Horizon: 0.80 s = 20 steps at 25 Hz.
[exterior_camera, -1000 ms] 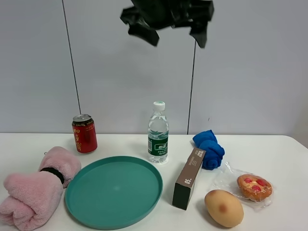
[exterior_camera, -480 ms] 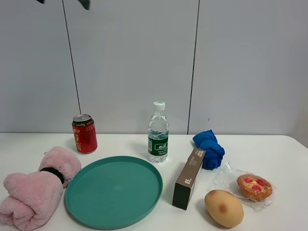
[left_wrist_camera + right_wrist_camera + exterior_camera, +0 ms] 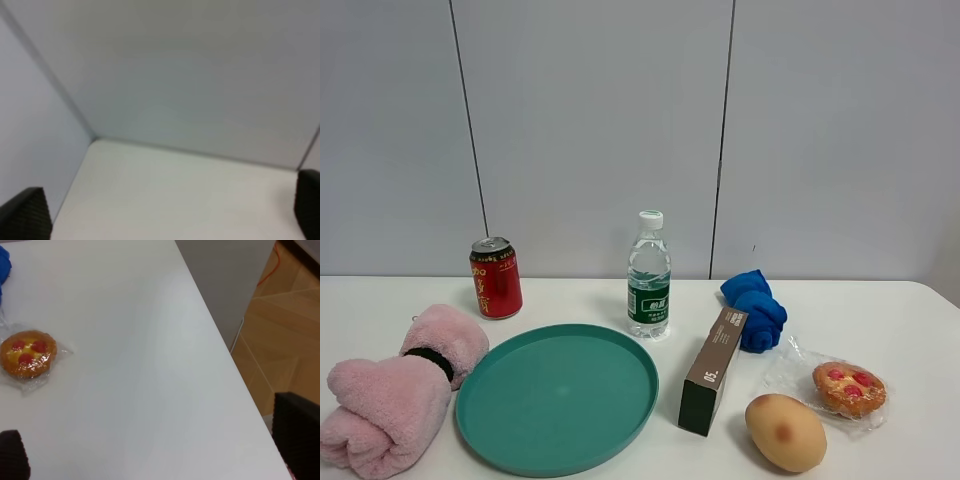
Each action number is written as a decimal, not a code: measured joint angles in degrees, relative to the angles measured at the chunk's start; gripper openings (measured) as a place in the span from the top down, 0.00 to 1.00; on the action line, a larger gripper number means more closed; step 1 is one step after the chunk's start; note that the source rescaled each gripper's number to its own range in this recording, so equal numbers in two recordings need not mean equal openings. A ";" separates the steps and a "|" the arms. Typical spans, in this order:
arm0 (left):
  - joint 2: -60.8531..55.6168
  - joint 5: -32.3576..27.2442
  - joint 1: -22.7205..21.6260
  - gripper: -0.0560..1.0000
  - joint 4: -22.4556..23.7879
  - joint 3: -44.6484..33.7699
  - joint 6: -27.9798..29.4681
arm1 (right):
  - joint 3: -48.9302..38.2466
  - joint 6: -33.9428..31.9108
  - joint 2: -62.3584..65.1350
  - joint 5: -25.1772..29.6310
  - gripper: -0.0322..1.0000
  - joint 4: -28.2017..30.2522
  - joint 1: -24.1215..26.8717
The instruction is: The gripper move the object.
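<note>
Exterior high shows the box (image 3: 712, 370) lying on the white table (image 3: 880, 310), between the teal plate (image 3: 557, 396) and the egg-shaped object (image 3: 785, 432), blue cloth (image 3: 754, 307) just behind. Bottle (image 3: 649, 276) stands behind the plate. Both grippers (left (image 3: 165, 215), right (image 3: 155, 450)) are spread wide, empty; the right one hangs near the table's edge, beyond the wrapped tart (image 3: 27, 352).
</note>
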<state>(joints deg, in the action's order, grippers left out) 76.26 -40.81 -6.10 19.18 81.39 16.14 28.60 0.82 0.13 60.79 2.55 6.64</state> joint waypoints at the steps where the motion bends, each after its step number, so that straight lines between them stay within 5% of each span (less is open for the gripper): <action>1: -3.01 0.70 -0.94 0.00 -0.70 -3.63 -0.37 | 0.00 0.00 0.00 0.00 0.00 0.00 0.00; 15: -45.67 13.80 -2.61 0.00 -12.43 -49.68 -0.72 | 0.00 0.00 0.00 0.00 0.00 0.00 0.00; 20: -59.02 17.31 -2.61 0.00 -15.86 -58.93 -0.72 | 0.00 0.00 0.00 0.00 0.00 0.00 0.00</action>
<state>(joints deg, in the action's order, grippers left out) 17.25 -23.49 -8.71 3.32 22.46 15.42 28.60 0.82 0.13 60.79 2.55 6.64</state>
